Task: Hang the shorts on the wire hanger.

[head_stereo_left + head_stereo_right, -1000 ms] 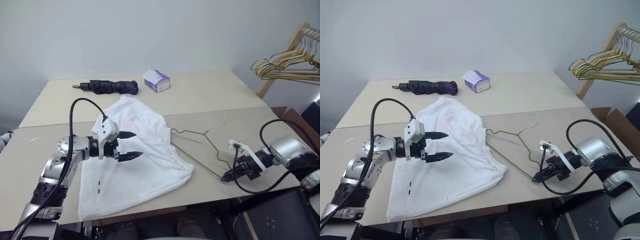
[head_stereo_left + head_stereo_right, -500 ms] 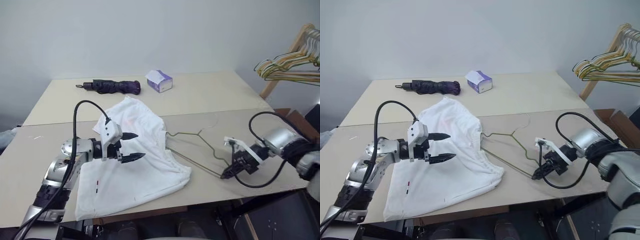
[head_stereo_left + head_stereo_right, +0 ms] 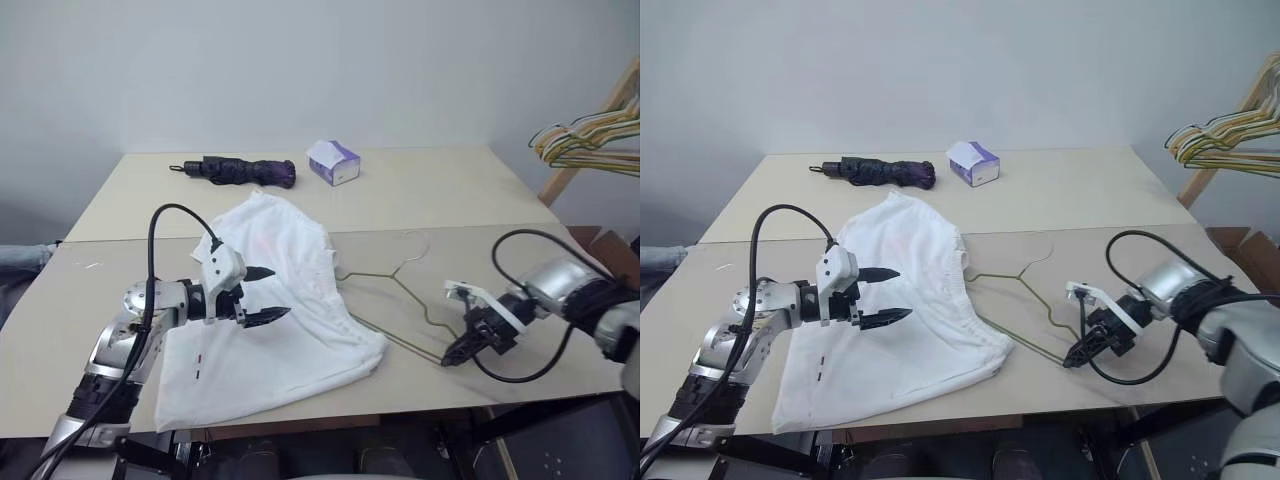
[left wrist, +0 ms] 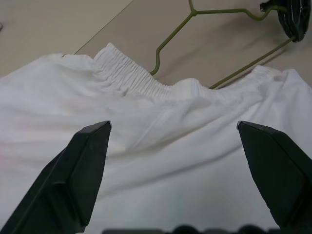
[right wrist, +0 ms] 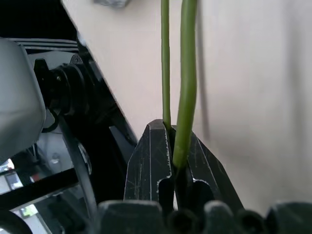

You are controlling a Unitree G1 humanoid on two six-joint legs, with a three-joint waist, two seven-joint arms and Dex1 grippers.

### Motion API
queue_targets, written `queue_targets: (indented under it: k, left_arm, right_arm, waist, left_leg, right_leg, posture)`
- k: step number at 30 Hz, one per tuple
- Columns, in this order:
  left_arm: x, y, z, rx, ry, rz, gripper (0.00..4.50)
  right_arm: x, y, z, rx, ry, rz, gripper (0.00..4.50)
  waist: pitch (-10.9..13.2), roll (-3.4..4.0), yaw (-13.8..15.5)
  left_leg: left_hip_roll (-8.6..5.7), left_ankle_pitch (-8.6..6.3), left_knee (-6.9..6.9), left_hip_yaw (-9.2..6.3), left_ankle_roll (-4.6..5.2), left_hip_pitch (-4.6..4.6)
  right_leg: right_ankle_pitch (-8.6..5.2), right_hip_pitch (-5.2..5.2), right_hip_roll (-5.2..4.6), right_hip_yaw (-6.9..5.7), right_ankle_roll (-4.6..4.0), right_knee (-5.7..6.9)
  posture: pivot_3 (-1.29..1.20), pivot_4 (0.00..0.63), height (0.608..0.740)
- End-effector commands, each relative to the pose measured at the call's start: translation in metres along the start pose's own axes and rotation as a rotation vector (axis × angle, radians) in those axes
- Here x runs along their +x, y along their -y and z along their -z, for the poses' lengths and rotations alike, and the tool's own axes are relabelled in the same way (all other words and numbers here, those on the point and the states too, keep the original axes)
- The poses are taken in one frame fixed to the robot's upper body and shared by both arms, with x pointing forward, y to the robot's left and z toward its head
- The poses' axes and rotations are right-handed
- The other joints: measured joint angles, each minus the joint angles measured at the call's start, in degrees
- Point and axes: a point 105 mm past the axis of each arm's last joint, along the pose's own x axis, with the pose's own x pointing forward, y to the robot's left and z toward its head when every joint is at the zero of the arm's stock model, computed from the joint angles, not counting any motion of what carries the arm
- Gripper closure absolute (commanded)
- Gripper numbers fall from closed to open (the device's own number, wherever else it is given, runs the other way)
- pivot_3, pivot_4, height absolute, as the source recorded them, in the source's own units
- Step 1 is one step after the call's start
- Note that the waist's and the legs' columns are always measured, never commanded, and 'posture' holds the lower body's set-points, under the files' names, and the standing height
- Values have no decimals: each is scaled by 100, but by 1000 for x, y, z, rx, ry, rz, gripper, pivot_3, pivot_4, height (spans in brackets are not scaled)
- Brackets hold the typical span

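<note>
The white shorts (image 3: 290, 330) lie flat on the near table, gathered waistband (image 4: 131, 80) towards the right. The thin olive wire hanger (image 3: 397, 274) lies on the table just right of the waistband, one end tucked inside it and its hook pointing to the far side. My left gripper (image 3: 277, 293) hovers open over the middle of the shorts, its fingers (image 4: 80, 165) spread wide with nothing between them. My right gripper (image 3: 447, 358) is shut on the hanger's near right corner, with the wire (image 5: 184, 97) pinched between its tips near the table's front edge.
A folded dark umbrella (image 3: 242, 170) and a purple-and-white tissue box (image 3: 335, 162) lie on the far table. A wooden rack with coloured hangers (image 3: 590, 135) stands at the right. The table's front edge (image 3: 420, 405) runs just below the right gripper.
The camera has turned, shifting the whole scene right. My right forearm has swung to a new angle while its gripper keeps hold of the hanger corner. The left gripper stays open over the shorts.
</note>
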Motion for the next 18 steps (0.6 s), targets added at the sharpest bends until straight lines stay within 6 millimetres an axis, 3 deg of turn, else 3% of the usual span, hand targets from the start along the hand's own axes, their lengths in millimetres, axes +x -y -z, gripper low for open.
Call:
queue_targets:
  k: [1, 10, 18]
  left_arm:
    - [1, -1, -12, 63, 22, -2, 24]
    - [3, 0, -12, 62, 26, -9, 24]
    - [3, 2, -10, 57, 26, -13, 24]
  right_arm:
    - [-16, -3, -15, -14, 39, 12, 4500]
    - [-18, -13, -56, 10, 221, -40, 4500]
    - [-26, -9, -75, -82, 353, -13, 4500]
  waist:
    - [0, 1, 25]
    - [0, 2, 61]
    - [0, 2, 62]
  left_leg:
    - [0, 0, 0, 1, 0, -1]
    - [-3, 0, 1, 0, 0, -8]
    - [-6, 0, 2, 15, 0, -13]
  right_leg:
    - [0, -1, 1, -1, 0, 1]
    - [0, 0, -1, -8, 0, 2]
    - [0, -3, -1, -10, 1, 8]
  posture:
    - [12, 0, 740]
    - [25, 0, 740]
    - [25, 0, 740]
